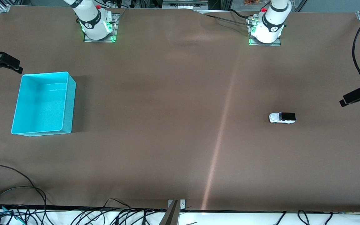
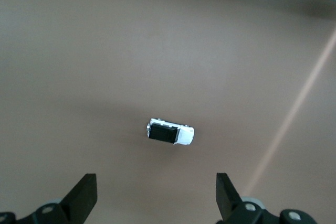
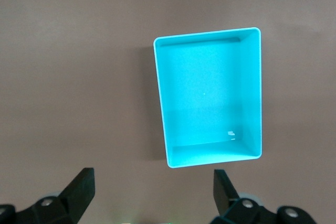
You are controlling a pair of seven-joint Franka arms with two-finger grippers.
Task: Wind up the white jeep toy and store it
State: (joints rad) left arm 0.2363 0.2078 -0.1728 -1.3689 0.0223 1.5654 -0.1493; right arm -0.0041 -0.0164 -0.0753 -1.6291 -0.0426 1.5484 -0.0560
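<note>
The white jeep toy (image 1: 282,117), with a black roof, stands on its wheels on the brown table toward the left arm's end. It also shows in the left wrist view (image 2: 170,132). My left gripper (image 1: 347,100) is open and empty, held high over the table's edge at that end; in its own view (image 2: 156,182) the jeep lies well clear of the fingers. The turquoise bin (image 1: 69,103) stands empty toward the right arm's end, also in the right wrist view (image 3: 207,33). My right gripper (image 1: 16,66) (image 3: 154,178) is open and empty, high beside the bin.
Loose black cables (image 1: 17,190) lie along the table's edge nearest the front camera. A metal bracket (image 1: 175,206) sits at the middle of that edge. A thick black cable (image 1: 356,47) hangs at the left arm's end.
</note>
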